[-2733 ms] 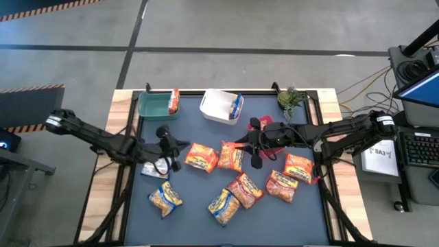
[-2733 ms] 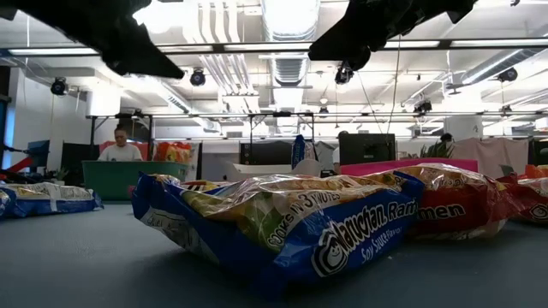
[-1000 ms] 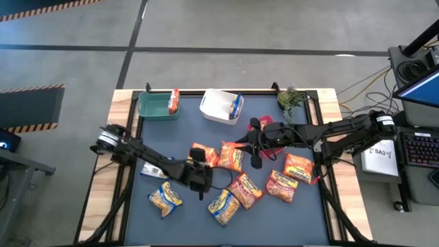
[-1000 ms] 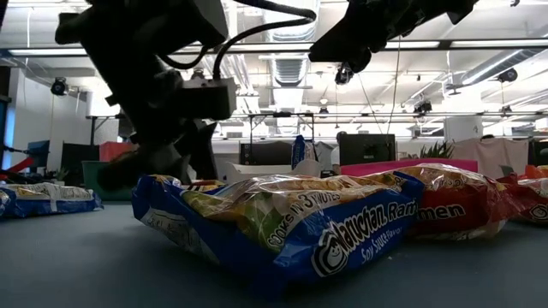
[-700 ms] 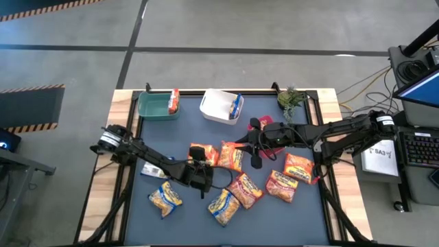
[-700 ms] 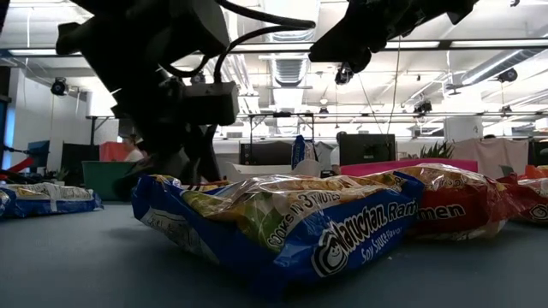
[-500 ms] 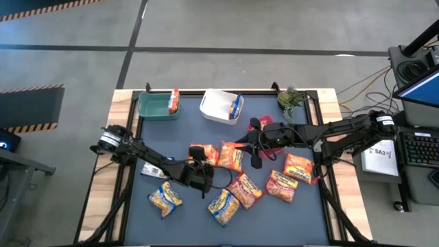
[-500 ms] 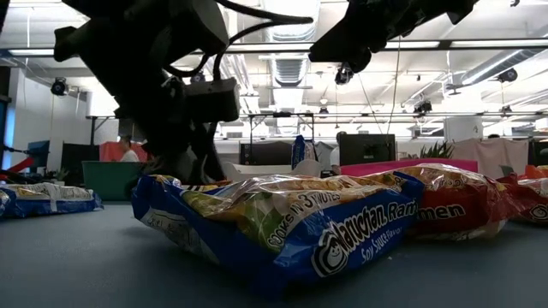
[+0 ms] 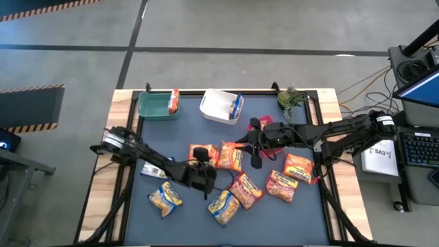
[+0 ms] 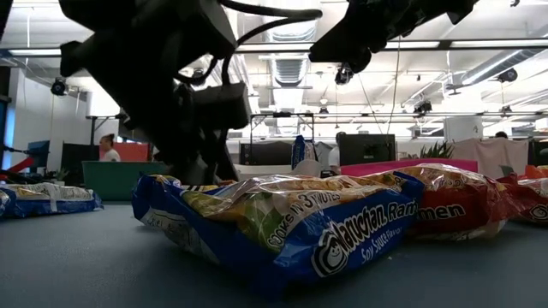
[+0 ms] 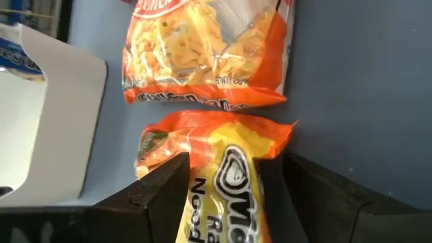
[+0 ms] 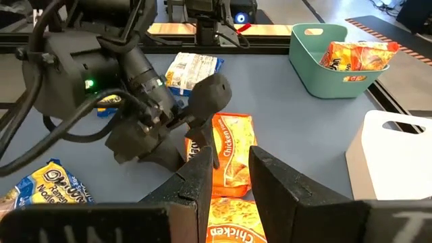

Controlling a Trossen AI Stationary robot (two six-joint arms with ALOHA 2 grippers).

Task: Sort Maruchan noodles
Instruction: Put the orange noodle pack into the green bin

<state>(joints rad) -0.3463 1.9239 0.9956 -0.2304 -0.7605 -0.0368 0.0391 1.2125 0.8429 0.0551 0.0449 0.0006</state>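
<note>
Orange noodle packet point(image 11: 223, 182) lies between left fingers point(image 11: 158, 192) (flat on table)

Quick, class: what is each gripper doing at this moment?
Left gripper: fingers astride an orange noodle packet; a firm grip cannot be told.
Right gripper: slightly open, holding nothing, hovering mid-table.

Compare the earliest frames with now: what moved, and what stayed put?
The left arm swung from the table's left side toward the middle; its left gripper now straddles an orange packet, with a finger on each side. The right gripper, the other packets and the green bin stayed put.
</note>
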